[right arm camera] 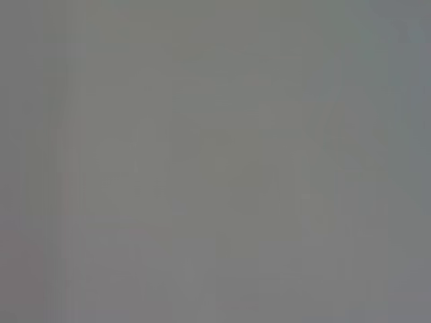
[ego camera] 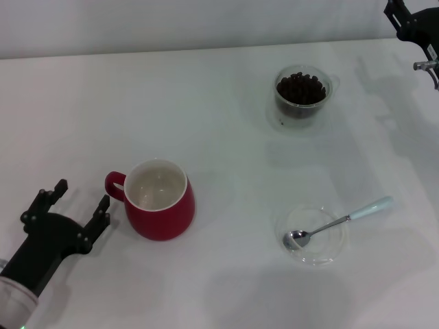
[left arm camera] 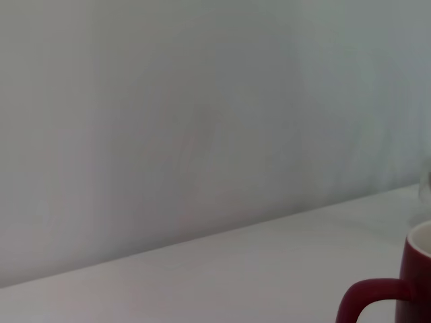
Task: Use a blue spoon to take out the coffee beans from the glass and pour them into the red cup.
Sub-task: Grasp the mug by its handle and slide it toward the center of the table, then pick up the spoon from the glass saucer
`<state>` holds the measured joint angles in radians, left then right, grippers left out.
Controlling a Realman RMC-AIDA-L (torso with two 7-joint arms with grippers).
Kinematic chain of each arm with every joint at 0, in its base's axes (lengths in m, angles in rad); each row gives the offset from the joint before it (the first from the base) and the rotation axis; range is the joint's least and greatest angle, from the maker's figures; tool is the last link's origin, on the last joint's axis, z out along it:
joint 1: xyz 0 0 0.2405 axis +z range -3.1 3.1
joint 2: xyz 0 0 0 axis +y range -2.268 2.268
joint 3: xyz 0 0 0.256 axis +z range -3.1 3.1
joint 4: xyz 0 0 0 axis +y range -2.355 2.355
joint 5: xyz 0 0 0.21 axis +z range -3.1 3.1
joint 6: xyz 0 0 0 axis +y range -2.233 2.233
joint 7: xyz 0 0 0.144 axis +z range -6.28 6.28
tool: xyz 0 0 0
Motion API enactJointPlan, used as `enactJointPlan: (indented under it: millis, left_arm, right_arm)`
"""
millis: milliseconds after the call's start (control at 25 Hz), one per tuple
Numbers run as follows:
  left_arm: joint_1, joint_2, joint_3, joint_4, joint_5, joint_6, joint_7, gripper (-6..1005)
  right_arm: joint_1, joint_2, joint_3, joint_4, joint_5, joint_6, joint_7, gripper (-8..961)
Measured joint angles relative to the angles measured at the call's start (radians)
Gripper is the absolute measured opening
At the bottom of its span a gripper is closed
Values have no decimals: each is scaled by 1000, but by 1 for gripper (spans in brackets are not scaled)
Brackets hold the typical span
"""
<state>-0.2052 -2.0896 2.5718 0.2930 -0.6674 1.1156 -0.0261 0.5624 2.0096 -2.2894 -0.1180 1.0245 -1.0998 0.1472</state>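
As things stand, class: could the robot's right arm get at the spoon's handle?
Probably yes. The spoon rests on a saucer, handle pointing out toward the robot's right, nothing around it. The right end effector is raised at the far edge.

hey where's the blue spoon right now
In the head view the blue spoon lies on the table's right side, its bowl resting in the clear saucer, handle pointing right. It is to the right of the red cup, nearer than the glass.

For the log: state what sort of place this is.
Probably a lab test bench: a bare white table against a plain wall, holding only staged props, the red cup, glass and blue spoon.
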Motion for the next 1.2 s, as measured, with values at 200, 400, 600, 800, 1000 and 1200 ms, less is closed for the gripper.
enactJointPlan:
  millis: [200, 400, 600, 800, 1000, 1200]
  left_arm:
    - [40, -1, -2, 0, -10, 66, -2, 775]
    - [96, -1, 2, 0, -65, 161, -14, 773]
    - [140, -2, 1, 1, -168, 233, -56, 771]
    - [165, -3, 5, 2, -292, 299, -106, 770]
    - [133, 3, -2, -7, -399, 346, -133, 772]
    - [89, 5, -2, -11, -474, 356, -141, 771]
  right_arm:
    - [8, -3, 1, 0, 2, 0, 0, 798]
    - [14, -7, 1, 0, 4, 6, 12, 798]
    - [15, -33, -9, 10, -25, 59, 181, 796]
    - [-15, -70, -10, 11, -121, 68, 371, 794]
    - [-71, -135, -10, 11, -306, 54, 662, 790]
    - [-145, -188, -10, 71, -458, -79, 931, 785]
